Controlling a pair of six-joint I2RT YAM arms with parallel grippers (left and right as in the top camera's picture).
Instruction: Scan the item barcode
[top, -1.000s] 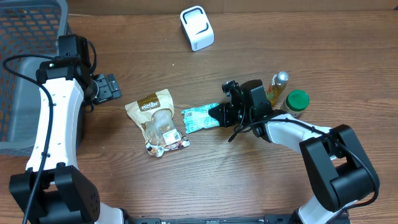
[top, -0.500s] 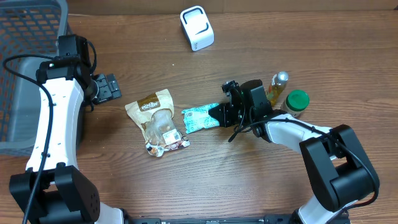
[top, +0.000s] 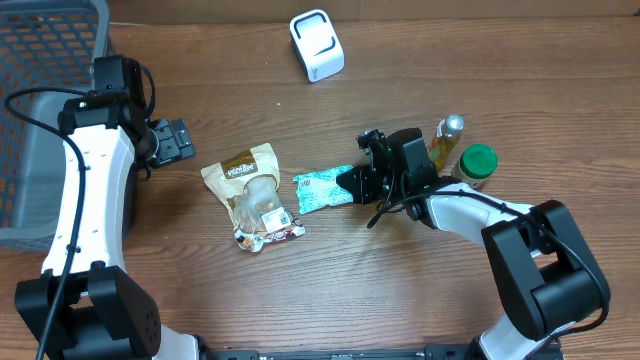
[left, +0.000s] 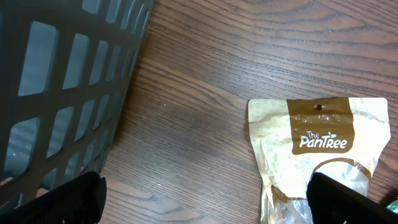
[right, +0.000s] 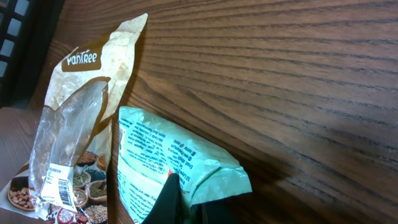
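A mint-green printed packet (top: 322, 189) lies at the table's middle, and my right gripper (top: 350, 185) is shut on its right end. The right wrist view shows a dark finger (right: 171, 202) pressed onto the packet (right: 168, 155), which bulges beside it. To its left lies a tan Pantree snack pouch (top: 252, 195) with a white barcode sticker (right: 55, 183). My left gripper (top: 172, 140) hangs open beside the basket, holding nothing. In the left wrist view its fingertips (left: 68, 199) stand wide apart over bare wood, with the pouch (left: 320, 149) by the right one. A white scanner (top: 317, 45) stands at the back.
A dark grey mesh basket (top: 40, 60) fills the far left, close to the left arm, and shows as a wall (left: 62, 74) in the left wrist view. An oil bottle (top: 448, 140) and a green-lidded jar (top: 477, 163) stand just behind the right arm.
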